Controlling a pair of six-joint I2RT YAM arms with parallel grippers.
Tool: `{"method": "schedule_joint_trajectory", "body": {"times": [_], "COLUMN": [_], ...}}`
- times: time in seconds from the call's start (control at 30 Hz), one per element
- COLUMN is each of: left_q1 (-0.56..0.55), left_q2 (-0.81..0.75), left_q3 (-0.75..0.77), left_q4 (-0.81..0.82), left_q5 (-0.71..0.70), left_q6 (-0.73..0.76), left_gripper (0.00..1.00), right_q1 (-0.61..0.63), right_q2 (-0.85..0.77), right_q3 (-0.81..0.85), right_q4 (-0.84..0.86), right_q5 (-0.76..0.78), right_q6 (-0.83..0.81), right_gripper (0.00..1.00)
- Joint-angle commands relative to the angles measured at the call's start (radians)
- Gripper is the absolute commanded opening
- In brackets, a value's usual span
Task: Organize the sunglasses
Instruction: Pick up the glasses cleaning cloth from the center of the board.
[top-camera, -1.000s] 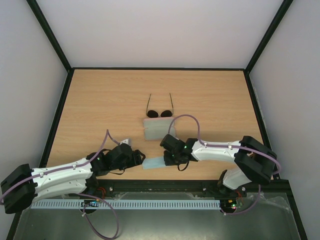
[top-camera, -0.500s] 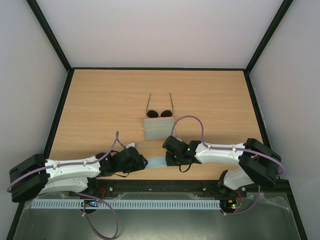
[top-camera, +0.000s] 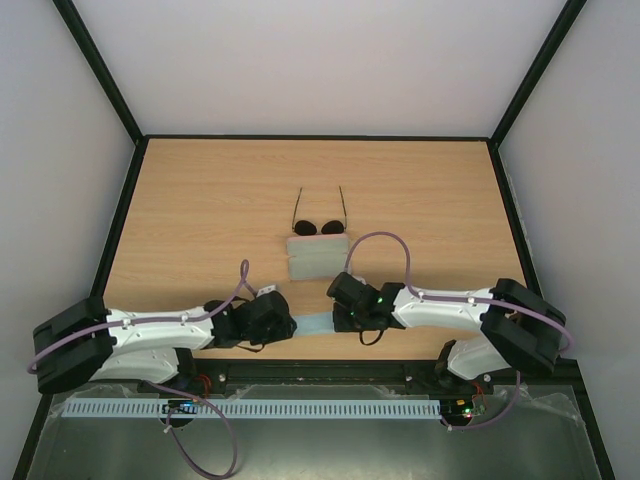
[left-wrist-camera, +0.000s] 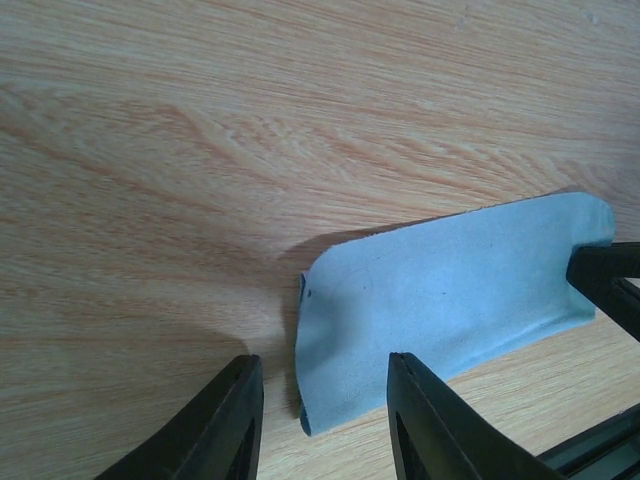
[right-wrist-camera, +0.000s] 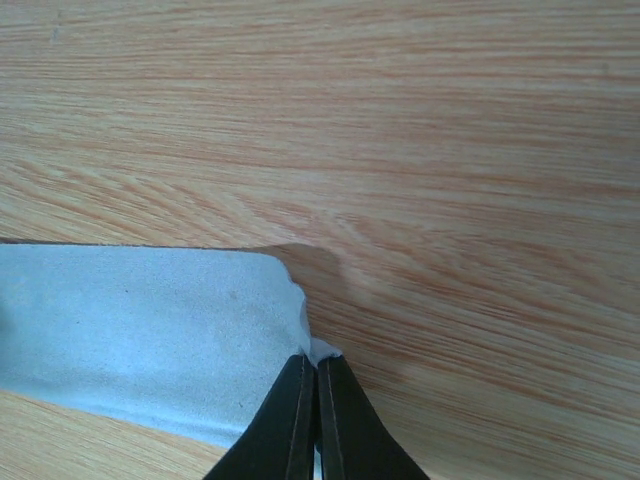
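The sunglasses (top-camera: 320, 226) lie open on the table, round dark lenses toward me and temple arms pointing away. Neither gripper touches them. A light blue cloth (top-camera: 314, 326) lies near the table's front edge. My right gripper (right-wrist-camera: 318, 366) is shut on the right corner of this cloth (right-wrist-camera: 140, 320), and the corner is lifted slightly. My left gripper (left-wrist-camera: 322, 405) is open. Its fingers (left-wrist-camera: 216, 425) straddle the left edge of the cloth (left-wrist-camera: 450, 290), which curls up between them. In the top view the left gripper (top-camera: 288, 325) and right gripper (top-camera: 338, 318) sit at opposite ends of the cloth.
A pale rounded-rectangle case (top-camera: 318, 258) lies just in front of the sunglasses, between them and the cloth. The right gripper's dark finger (left-wrist-camera: 610, 285) shows at the right edge of the left wrist view. Black frame rails border the wooden table (top-camera: 200, 210).
My left arm has slid right to the cloth's left edge and its jaws have narrowed. The right gripper has stayed shut on the cloth corner.
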Motion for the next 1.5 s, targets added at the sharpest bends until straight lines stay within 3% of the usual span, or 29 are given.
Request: {"method": "schedule_joint_trajectory", "body": {"times": [0.0,0.2,0.5,0.87,1.13,1.47], "left_q1": [-0.01,-0.017,-0.036,-0.039,-0.023,0.082], "left_q2": [0.03,0.075,0.139,0.154,0.124,0.078], "left_q3": [0.037,0.063,0.081,0.08,0.136,0.242], "left_q4": [-0.081,-0.107,-0.1,-0.097,-0.154,-0.197], "left_q5": [-0.018,-0.022,-0.025,-0.03,-0.072,-0.075], "left_q6": [-0.008,-0.001,-0.007,-0.013,0.015,0.126], "left_gripper": [0.37,0.29,0.28,0.02,0.02,0.02], "right_q1": [0.007,0.006,0.006,0.006,0.007,-0.007], "right_q2": [-0.009,-0.016,-0.026,-0.031,-0.07,-0.047], "right_q3": [-0.037,-0.042,-0.056,-0.068,-0.027,0.12], "right_q4": [-0.051,-0.041,-0.013,0.006,-0.027,-0.119], "right_q5": [0.035,0.03,0.016,0.003,0.019,0.059], "right_q6": [0.015,0.014,0.015,0.015,0.005,-0.043], "right_gripper": [0.01,0.01,0.01,0.01,0.01,0.02]}}
